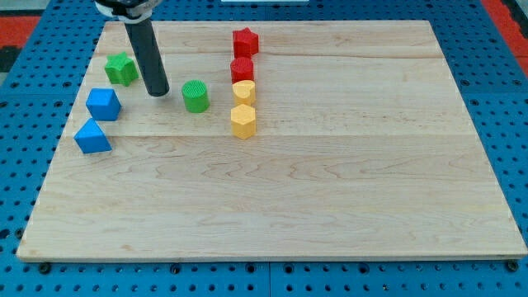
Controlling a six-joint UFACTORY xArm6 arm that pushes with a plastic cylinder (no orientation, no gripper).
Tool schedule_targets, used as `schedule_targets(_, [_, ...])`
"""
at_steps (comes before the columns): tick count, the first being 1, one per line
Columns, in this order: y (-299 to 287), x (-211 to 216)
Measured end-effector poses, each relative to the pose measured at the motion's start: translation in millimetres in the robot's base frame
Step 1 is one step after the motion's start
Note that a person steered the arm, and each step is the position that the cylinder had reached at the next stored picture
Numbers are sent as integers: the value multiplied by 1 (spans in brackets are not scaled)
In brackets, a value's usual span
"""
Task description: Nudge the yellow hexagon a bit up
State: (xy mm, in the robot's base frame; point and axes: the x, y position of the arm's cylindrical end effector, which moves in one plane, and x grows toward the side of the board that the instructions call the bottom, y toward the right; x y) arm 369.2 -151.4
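The yellow hexagon [242,120] lies left of the board's middle, the lowest block in a short column. Directly above it, close or touching, sits a second yellow block [244,90], rounder in shape. Above that are a red cylinder [242,68] and a red star [245,41]. My tip [158,91] rests on the board well to the left of the yellow hexagon, between the green star [122,68] and the green cylinder [195,96]. It touches no block.
A blue cube [103,104] and a blue triangular block [91,136] lie near the wooden board's [330,181] left edge. The board sits on a blue perforated table [25,124].
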Motion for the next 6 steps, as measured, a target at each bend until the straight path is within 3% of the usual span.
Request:
schedule_targets(2, [47,14])
schedule_targets(4, [57,114])
schedule_targets(5, [94,105])
schedule_targets(6, [94,76])
